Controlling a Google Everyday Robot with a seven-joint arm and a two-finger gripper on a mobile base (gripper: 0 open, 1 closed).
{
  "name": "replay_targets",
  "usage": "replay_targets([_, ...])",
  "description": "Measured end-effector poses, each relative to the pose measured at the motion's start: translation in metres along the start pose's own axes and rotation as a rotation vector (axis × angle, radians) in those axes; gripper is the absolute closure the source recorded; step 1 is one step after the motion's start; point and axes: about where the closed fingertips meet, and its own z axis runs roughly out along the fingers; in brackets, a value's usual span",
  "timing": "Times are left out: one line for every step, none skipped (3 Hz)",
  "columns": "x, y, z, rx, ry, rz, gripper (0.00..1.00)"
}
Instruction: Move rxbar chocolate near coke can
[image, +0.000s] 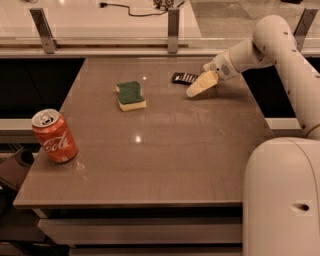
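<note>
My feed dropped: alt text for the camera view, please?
The tool is far right on the table, just right of the rxbar chocolate; a green-and-yellow sponge lies further left, and the coke can stands upright at the near-left edge.

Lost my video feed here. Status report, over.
Gripper at right end of rxbar chocolate, far side of table. Coke can upright, near-left corner. Sponge sits between them.

End effector (194, 91) beside rxbar chocolate (182, 78)
</note>
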Motion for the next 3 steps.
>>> replay_targets([0.0004, -0.0011, 0.0134, -0.025, -0.021, 0.004, 0.16])
replay_targets([-0.0019, -0.0010, 0.0114, -0.025, -0.021, 0.004, 0.41])
replay_targets([-0.0041, -0.0009, 0.0096, -0.025, -0.021, 0.004, 0.62])
